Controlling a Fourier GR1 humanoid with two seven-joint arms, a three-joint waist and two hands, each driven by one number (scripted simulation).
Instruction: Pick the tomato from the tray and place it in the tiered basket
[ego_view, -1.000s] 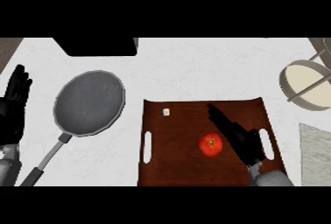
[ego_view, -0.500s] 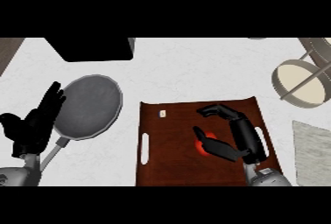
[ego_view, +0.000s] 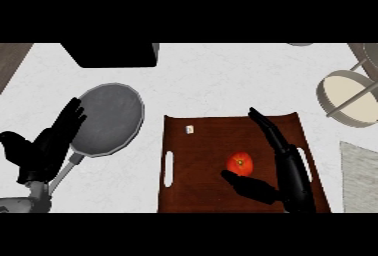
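Tomato (ego_view: 241, 163) check: where's it sitting right now?

Reply: It's lying on the brown tray (ego_view: 203, 196), a bit right of the tray's middle. The robot's right hand (ego_view: 289, 167) comes at it from the lower right. The fingers (ego_view: 269, 132) are stretched out straight along the tomato's right side with a small gap between them and it. The thumb (ego_view: 247, 185) pokes out to the left, just under the tomato. Can't tell if the thumb tip actually touches it. So that hand is spread wide and has hold of nothing.

Follow-up: And the other hand? The basket?

Reply: The left hand (ego_view: 40, 150) shows near the left edge with its fingers straight and pointing up, holding nothing. It overlaps the handle of the grey pan (ego_view: 109, 120). The pan lies on the white counter (ego_view: 221, 80) just left of the tray. The tiered basket (ego_view: 353, 97) is up at the right edge, well apart from the tomato. Other bits: a small white thing (ego_view: 190, 130) near the tray's upper left corner, a dark block (ego_view: 111, 54) at the top and a grey mat (ego_view: 360, 175) at the right edge.
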